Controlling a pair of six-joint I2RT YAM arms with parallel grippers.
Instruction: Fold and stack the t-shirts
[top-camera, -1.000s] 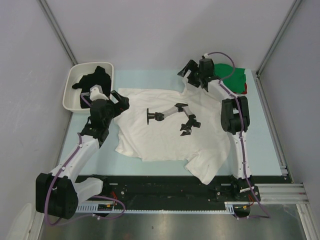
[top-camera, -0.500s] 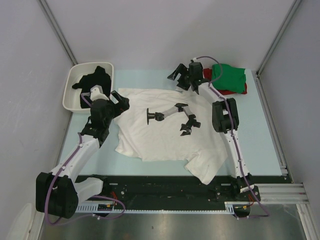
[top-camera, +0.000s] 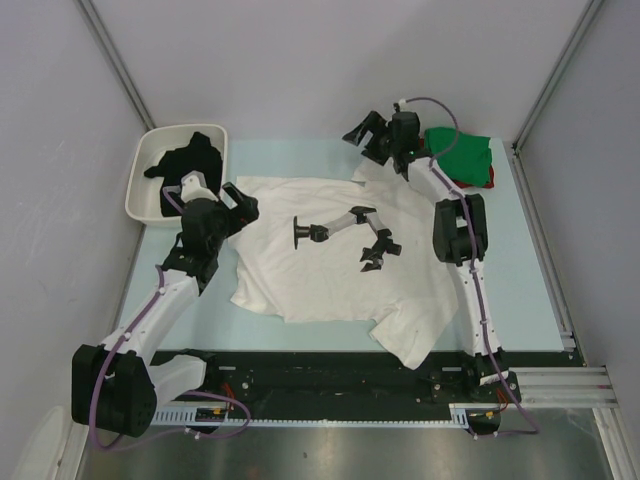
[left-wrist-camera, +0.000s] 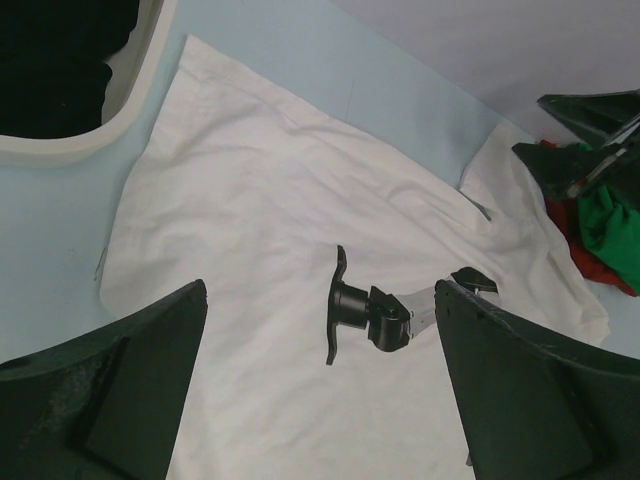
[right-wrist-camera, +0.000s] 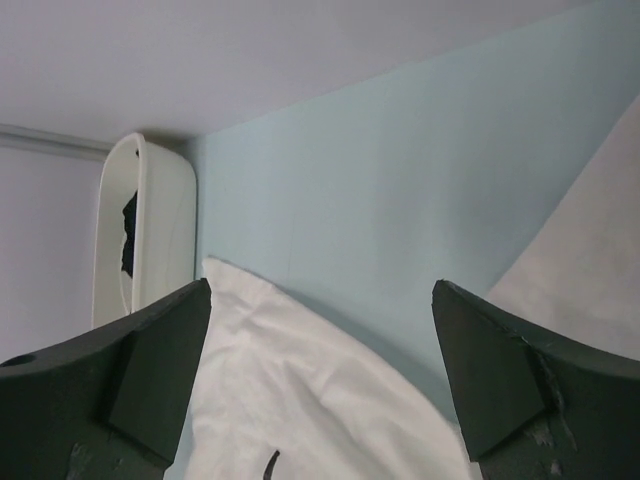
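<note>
I'm at the first fold of the white shirt (top-camera: 330, 250). Left pincer (top-camera: 243, 200) and right pincer (top-camera: 362, 143) gape wide, empty. Next I should grip its far corners.

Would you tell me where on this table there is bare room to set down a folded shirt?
Bare table lies along the far edge, between the white tray and the right arm's fingers, and on the right, between the white t-shirt and the rim. The middle is under that shirt; the far-right corner, with the green t-shirt, is crowded.
</note>
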